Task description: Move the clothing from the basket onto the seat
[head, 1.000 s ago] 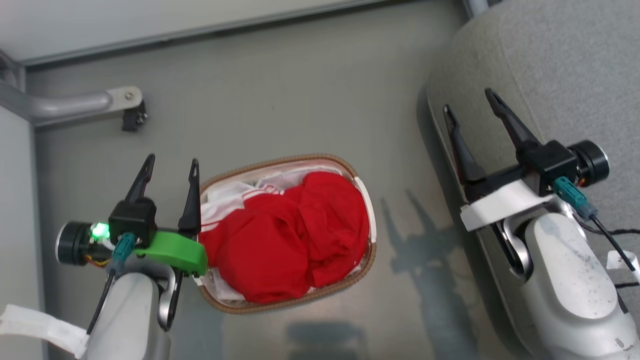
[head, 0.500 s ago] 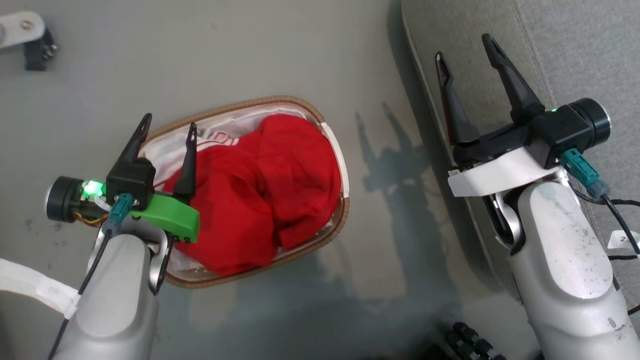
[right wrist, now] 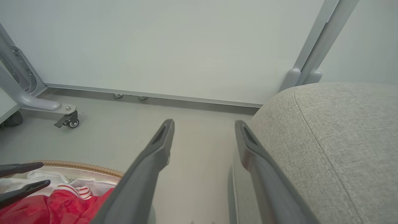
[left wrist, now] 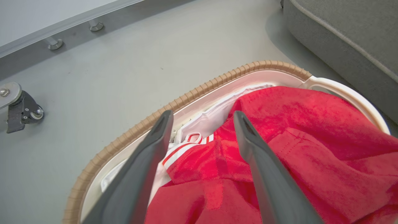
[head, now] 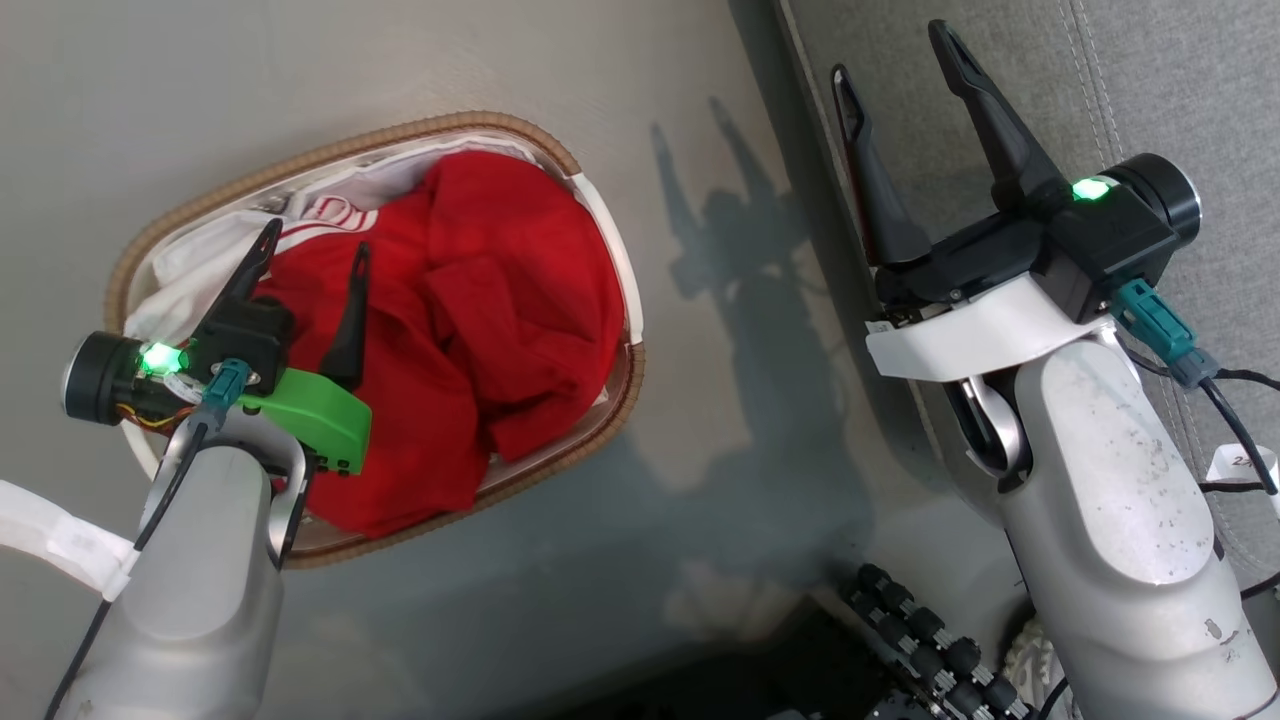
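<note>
Bright red clothing (head: 480,320) is heaped in the oval basket (head: 600,220) on the floor, a white striped trim (left wrist: 183,149) showing at its far-left edge. My left gripper (head: 315,240) hangs open just above the red heap's left part, its two fingers (left wrist: 248,137) spread with nothing between them. My right gripper (head: 895,60) is open over the near edge of the grey seat (head: 1180,80), away from the basket, and holds nothing. From the right wrist, the seat (right wrist: 335,137) bulks up on the right and the basket (right wrist: 77,166) lies at lower left.
A caster on a grey metal leg (right wrist: 67,119) stands on the floor by the wall. A pale wall with a metal base rail (right wrist: 155,96) runs behind. Dark ribbed parts of my base (head: 915,630) show at the bottom of the head view.
The head camera has swung, shifting the whole picture. My left gripper now sits further in over the red clothing instead of at the basket's left rim. Both grippers stay open.
</note>
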